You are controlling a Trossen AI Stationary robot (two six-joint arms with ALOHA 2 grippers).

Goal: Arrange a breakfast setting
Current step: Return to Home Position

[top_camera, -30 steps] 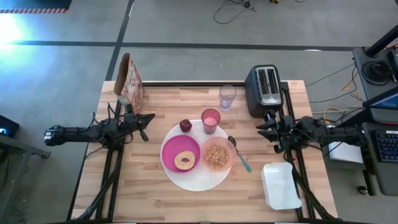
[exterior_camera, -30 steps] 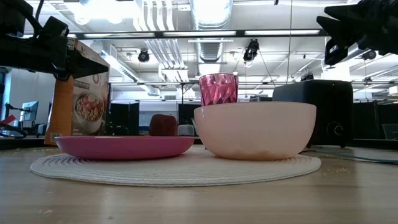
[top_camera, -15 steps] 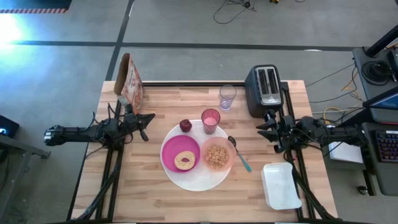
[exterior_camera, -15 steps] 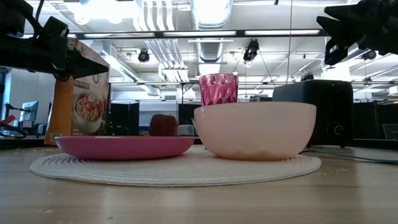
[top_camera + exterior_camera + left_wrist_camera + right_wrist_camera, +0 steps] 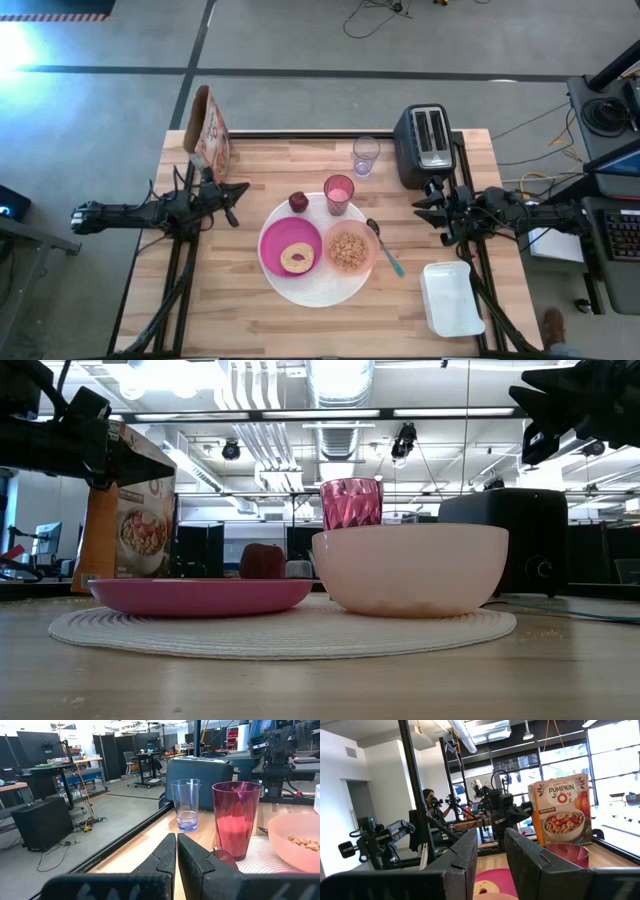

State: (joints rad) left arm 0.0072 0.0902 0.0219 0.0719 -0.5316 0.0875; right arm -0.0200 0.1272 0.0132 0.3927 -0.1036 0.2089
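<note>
Mat [image 5: 315, 290]: is lying at centre frame on the desk [image 5: 230, 300]; looking woven and limp, best pinched at a bare edge.
Magenta plate [image 5: 272, 232]: is resting on the mat's left half; stiff, light, probably slick; gripping the rim would suit.
Bowl [image 5: 372, 250]: is sitting right of that plate, holding cereal; keeping it level matters, rim grip.
Tumbler [image 5: 339, 193]: is standing above the bowl; light, faceted wall giving purchase.
Glass [image 5: 366, 155]: is standing off the mat, upper centre; fragile, slippery.
Spoon [image 5: 385, 250]: is lying just right of the bowl; thin, handle is the place.
Bagel [image 5: 297, 258]: is lying on the magenta plate; soft.
Fruit [image 5: 298, 202]: is sitting above that plate; round, likely rolling.
Left pincer [image 5: 236, 195]: is hovering mid-left, arm stretched level, fingers pressed together, holding nothing.
Right pincer [image 5: 420, 208]: is hovering mid-right below the toaster [image 5: 428, 145], fingers slightly spread, empty.
</note>
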